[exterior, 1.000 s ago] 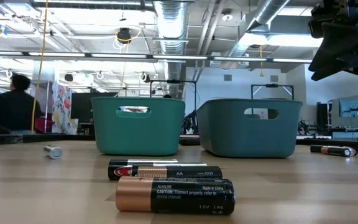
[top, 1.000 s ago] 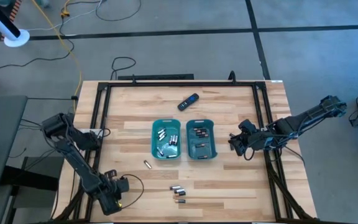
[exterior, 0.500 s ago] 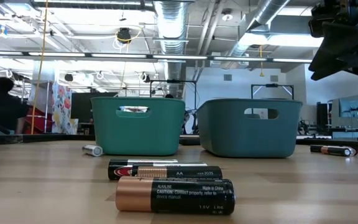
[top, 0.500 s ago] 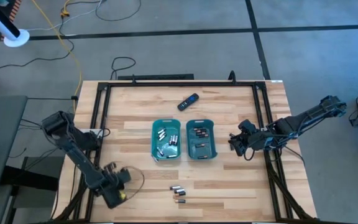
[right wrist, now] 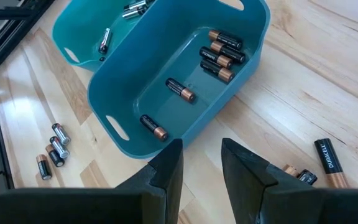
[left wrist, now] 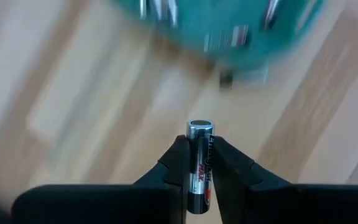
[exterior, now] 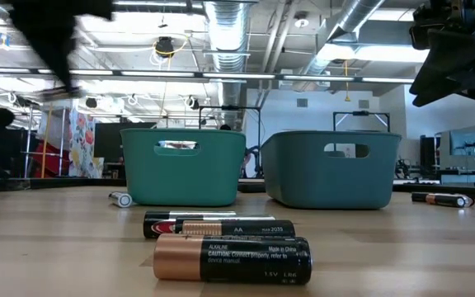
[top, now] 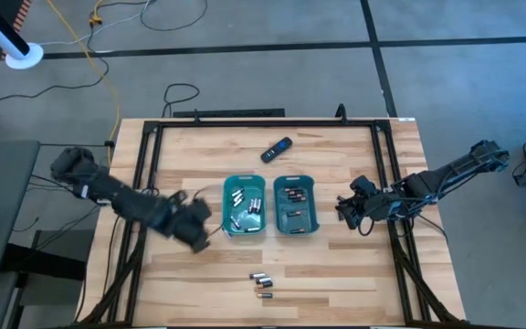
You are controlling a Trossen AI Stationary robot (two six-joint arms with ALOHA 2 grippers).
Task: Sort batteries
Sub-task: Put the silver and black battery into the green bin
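Left wrist view: left tool [left wrist: 199, 163] clamping, seemingly, battery [left wrist: 199, 167].

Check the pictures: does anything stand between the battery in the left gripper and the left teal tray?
A loose battery does. The left gripper is shut on a silvery battery, and a loose battery lies on the wood between it and the left teal tray.

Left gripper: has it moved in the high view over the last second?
Yes. The left gripper, shut on a silvery battery, swung from the table's near left corner up beside the left teal tray.
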